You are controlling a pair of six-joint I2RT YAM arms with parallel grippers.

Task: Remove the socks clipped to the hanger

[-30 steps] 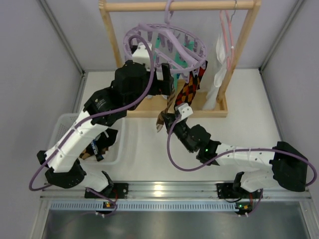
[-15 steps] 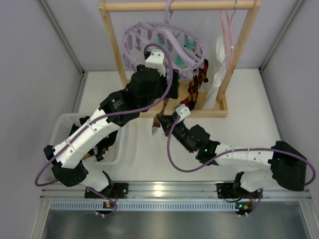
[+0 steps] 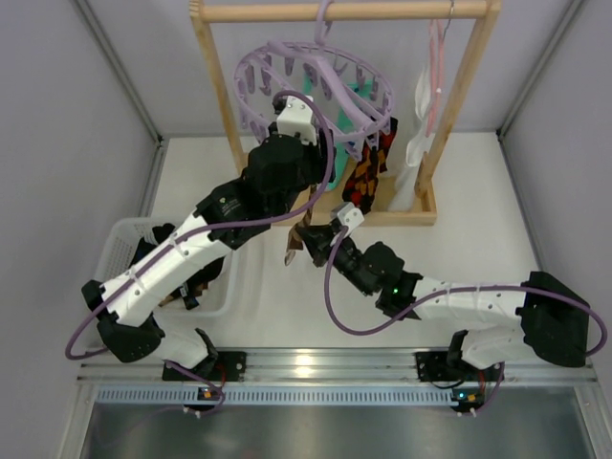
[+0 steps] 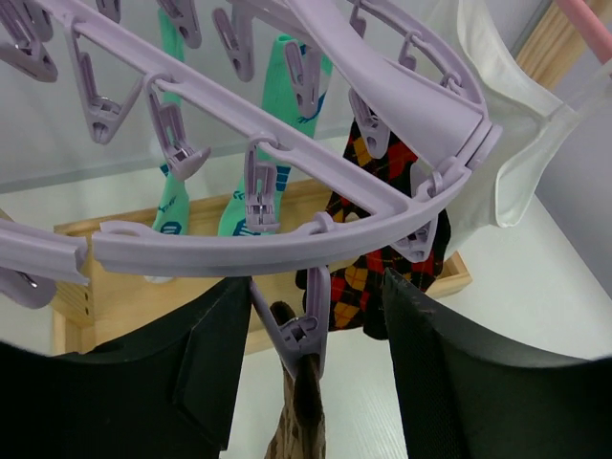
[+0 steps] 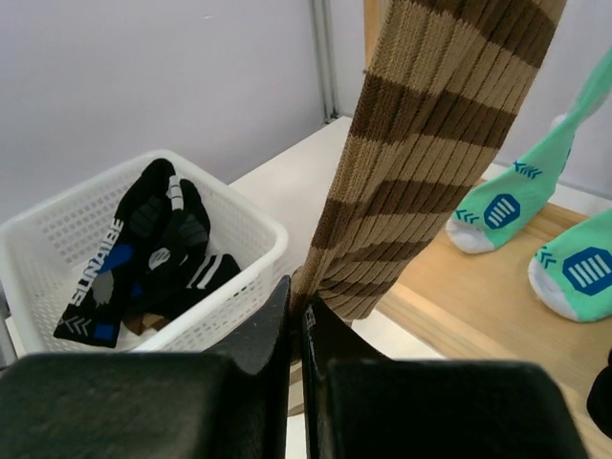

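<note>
The lilac hanger hangs from the wooden rail, ring overhead in the left wrist view. One of its pegs holds the top of the brown-striped sock. My left gripper is open and straddles that peg: the left finger is against the peg's lever, the right finger stands apart from it. My right gripper is shut on the brown-striped sock's lower end and holds it stretched. Two mint-green socks and a red-orange-black patterned sock stay clipped to the ring.
A white basket at the left holds black socks. The tall wooden frame and its base stand behind. A white cloth on a pink hanger hangs at the right post.
My left arm has shifted slightly right at the ring, and its jaws have narrowed around the peg. My right gripper has drawn the brown-striped sock slightly leftward.
</note>
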